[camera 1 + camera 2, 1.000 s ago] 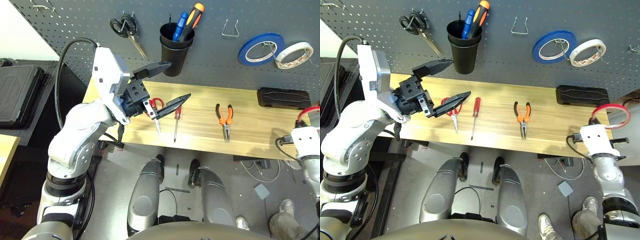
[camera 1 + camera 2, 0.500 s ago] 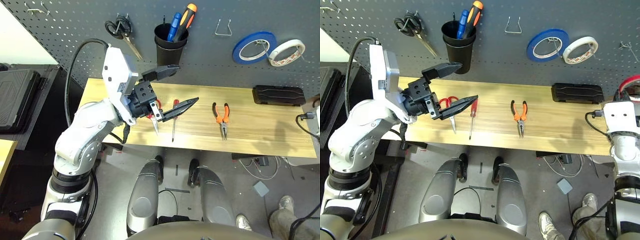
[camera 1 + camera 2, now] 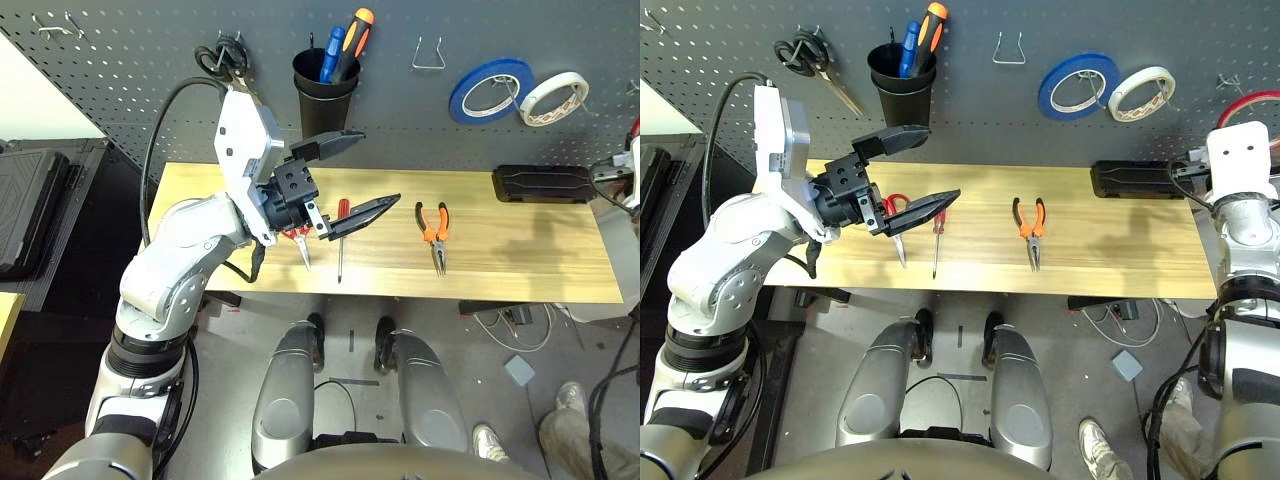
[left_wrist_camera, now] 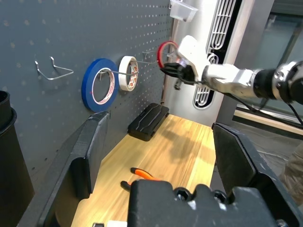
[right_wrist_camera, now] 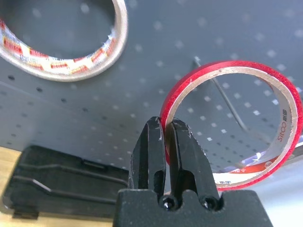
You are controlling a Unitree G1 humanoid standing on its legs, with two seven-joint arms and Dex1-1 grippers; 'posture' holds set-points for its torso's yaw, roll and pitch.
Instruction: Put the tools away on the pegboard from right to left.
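Red tape ring [image 5: 236,124], pinched in right end effector [image 5: 166,137]

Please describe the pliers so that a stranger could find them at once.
Look at the wooden table below the grey pegboard. Three tools lie in a row on it; the pliers are the rightmost. Only they have orange-and-black handles; their neighbours' handles are red.

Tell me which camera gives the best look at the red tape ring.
The right wrist view: the red tape ring is close up there, pinched by the right gripper in front of the pegboard by a hook. The right eye view catches an arc at the right edge; the left wrist view shows it small and far off.
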